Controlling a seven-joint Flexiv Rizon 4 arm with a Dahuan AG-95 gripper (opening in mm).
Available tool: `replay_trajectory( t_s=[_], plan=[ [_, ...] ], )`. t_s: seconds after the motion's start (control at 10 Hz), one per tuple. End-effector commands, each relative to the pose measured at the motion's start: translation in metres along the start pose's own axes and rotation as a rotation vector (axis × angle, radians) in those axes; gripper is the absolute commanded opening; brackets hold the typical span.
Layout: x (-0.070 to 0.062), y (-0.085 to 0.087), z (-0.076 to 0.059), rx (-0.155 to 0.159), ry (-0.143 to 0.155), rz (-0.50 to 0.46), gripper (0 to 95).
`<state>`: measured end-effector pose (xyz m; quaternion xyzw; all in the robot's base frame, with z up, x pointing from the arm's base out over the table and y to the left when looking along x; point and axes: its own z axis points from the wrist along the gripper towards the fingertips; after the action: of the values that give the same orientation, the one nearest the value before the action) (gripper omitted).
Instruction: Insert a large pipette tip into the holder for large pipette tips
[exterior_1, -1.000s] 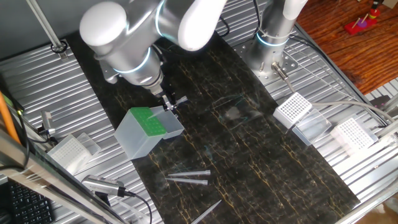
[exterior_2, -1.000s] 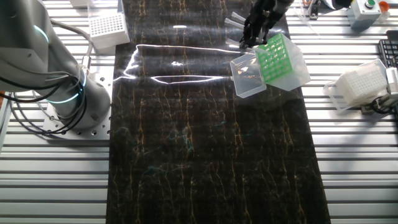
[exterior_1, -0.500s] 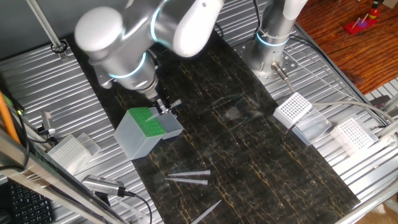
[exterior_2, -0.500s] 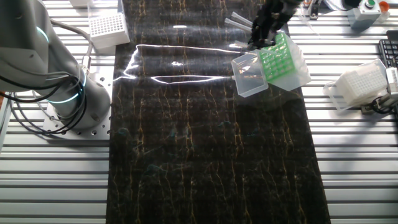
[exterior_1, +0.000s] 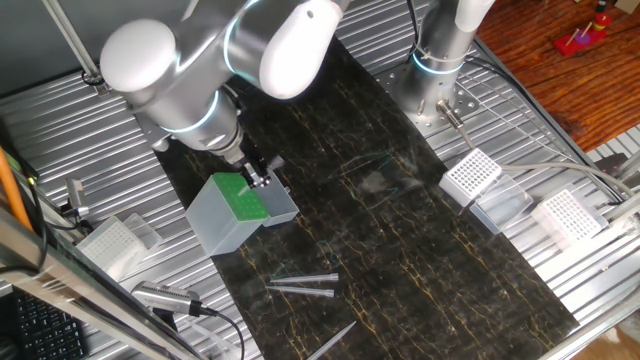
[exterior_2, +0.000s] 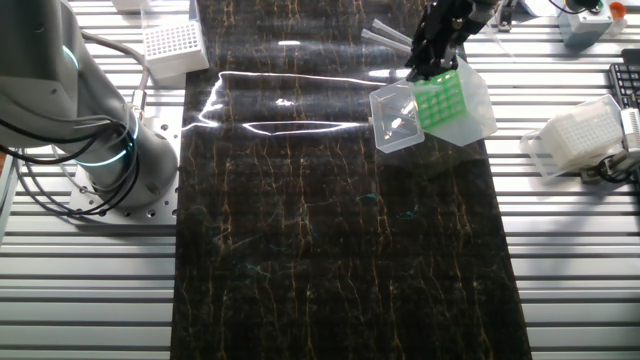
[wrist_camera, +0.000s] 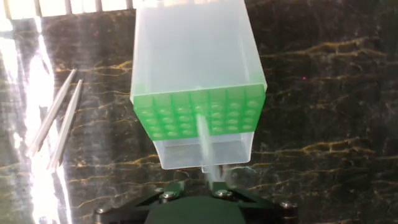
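Right now the gripper (wrist_camera: 212, 179) pinches the wide end of a large pipette tip (wrist_camera: 204, 138), its fingers pressed together on the translucent shaft at the bottom of the hand view. The tip's long axis runs away from the hand toward twelve o'clock in that view, narrow end leading, and that narrow end sits over the green grid (wrist_camera: 200, 111) of the holder for large pipette tips (wrist_camera: 193, 56), near the middle of the grid's near rows; whether the point has entered a hole cannot be told. In one fixed view the gripper (exterior_1: 259, 176) hangs at the two o'clock edge of the holder (exterior_1: 222, 215), just over the green top, and the tip itself is too thin to make out there. In the other fixed view the gripper (exterior_2: 428, 66) comes down at the eleven o'clock corner of the holder (exterior_2: 455, 100), with the hinged clear lid (exterior_2: 395, 119) folded open at about nine o'clock of the box. The holder rests on a dark marbled mat (exterior_1: 400, 250). Two spare tips (wrist_camera: 53, 121) lie side by side on the mat at nine o'clock of the holder in the hand view, long axes roughly parallel, slanting from seven toward one o'clock. White grid-topped racks (exterior_1: 470, 176) stand well apart, on the ribbed metal table (exterior_1: 100, 150).
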<state>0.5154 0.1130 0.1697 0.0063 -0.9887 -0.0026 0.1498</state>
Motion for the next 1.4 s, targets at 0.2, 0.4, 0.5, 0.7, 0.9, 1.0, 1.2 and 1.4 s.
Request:
replay_trajectory(
  t_s=[0.2, 0.4, 0.5, 0.7, 0.9, 1.0, 1.2, 1.4],
  plan=[
    [0.001, 0.000, 0.000, 0.000, 0.000, 0.001, 38.0],
    [0.007, -0.001, -0.004, -0.003, 0.020, 0.065, 38.0],
    [0.014, -0.002, -0.009, -0.006, 0.030, 0.089, 0.0],
    [0.025, -0.006, -0.015, -0.006, 0.050, 0.089, 0.0],
    [0.032, -0.008, -0.010, -0.008, 0.050, 0.091, 0.0],
    [0.043, -0.011, -0.002, -0.009, 0.054, 0.082, 0.0],
    [0.054, -0.014, 0.005, -0.012, 0.058, 0.077, 0.0],
    [0.065, -0.015, 0.011, -0.013, 0.057, 0.065, 0.0]
  ],
)
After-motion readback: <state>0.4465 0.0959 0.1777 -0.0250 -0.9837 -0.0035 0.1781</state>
